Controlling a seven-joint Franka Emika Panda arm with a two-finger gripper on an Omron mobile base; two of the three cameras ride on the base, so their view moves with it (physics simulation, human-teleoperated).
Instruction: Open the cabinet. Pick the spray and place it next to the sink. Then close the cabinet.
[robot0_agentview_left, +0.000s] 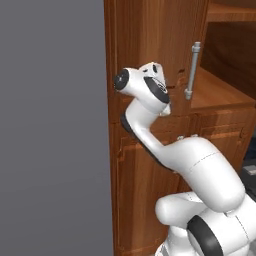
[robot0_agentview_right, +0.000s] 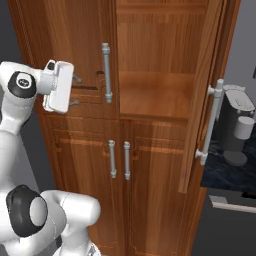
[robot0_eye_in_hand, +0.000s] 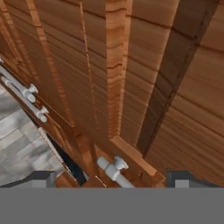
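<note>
Against the upper left door of the cabinet (robot0_agentview_right: 65, 45), the gripper (robot0_agentview_right: 75, 90) sits with its fingers (robot0_agentview_right: 76, 78) pointed at the wood panel, just left of that door's long silver bar handle (robot0_agentview_right: 106, 73). From the right base view the fingers look spread apart, 1 above the other, with nothing between them; from the hand view, 2 dark tips stand far apart at the bottom edge, so I judge them wide and empty. This left door is shut. The right door (robot0_agentview_right: 202, 95) stands swung out toward the viewer, its own bar handle (robot0_agentview_right: 210, 122) facing outward.

Inside the opened half, a bare wooden shelf (robot0_agentview_right: 157, 95) shows, with another shelf higher up. No spray bottle can be seen on either; the spray's place cannot be told, and it may sit behind the shut left door. That would explain the hand's position near the left handle: it seems set to take hold and pull this door open too.

Below, 2 lower doors with shorter silver handles (robot0_agentview_right: 119, 160) are closed. At the far right, a dark bench (robot0_agentview_right: 220, 172) carries a coffee machine (robot0_agentview_right: 237, 125).
</note>
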